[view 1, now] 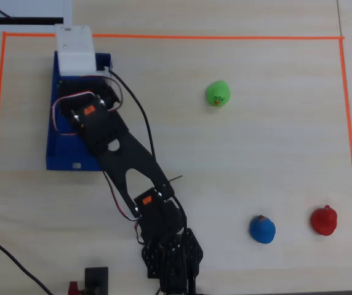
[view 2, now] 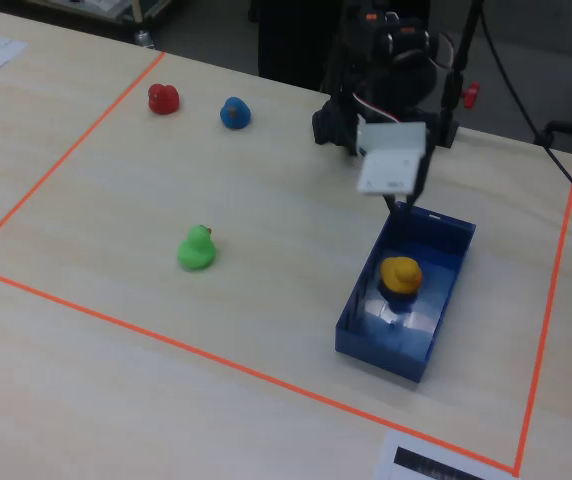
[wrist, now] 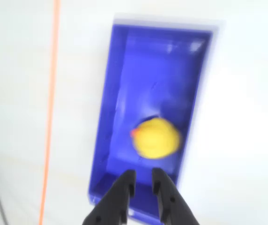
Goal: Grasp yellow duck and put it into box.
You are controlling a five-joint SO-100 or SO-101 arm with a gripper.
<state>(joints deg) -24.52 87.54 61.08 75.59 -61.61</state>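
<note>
The yellow duck (wrist: 155, 137) lies inside the dark blue box (wrist: 107, 108), toward its near end in the wrist view, orange beak pointing left. The fixed view shows the same yellow duck (view 2: 401, 273) resting on the floor of the box (view 2: 366, 340). My gripper (wrist: 143, 176) hovers above the box's near wall, open by a narrow gap, with nothing between the black fingers (wrist: 123, 187). The duck sits apart from them. In the overhead view the arm and a white wrist mount (view 1: 74, 46) cover most of the box (view 1: 56, 150), hiding the duck.
A green duck (view 1: 218, 93) sits mid-table. A blue duck (view 1: 262, 229) and a red duck (view 1: 324, 220) lie toward the lower right in the overhead view. Orange tape (view 1: 164, 36) frames the work area. The arm's base (view 1: 173, 264) stands at the bottom edge.
</note>
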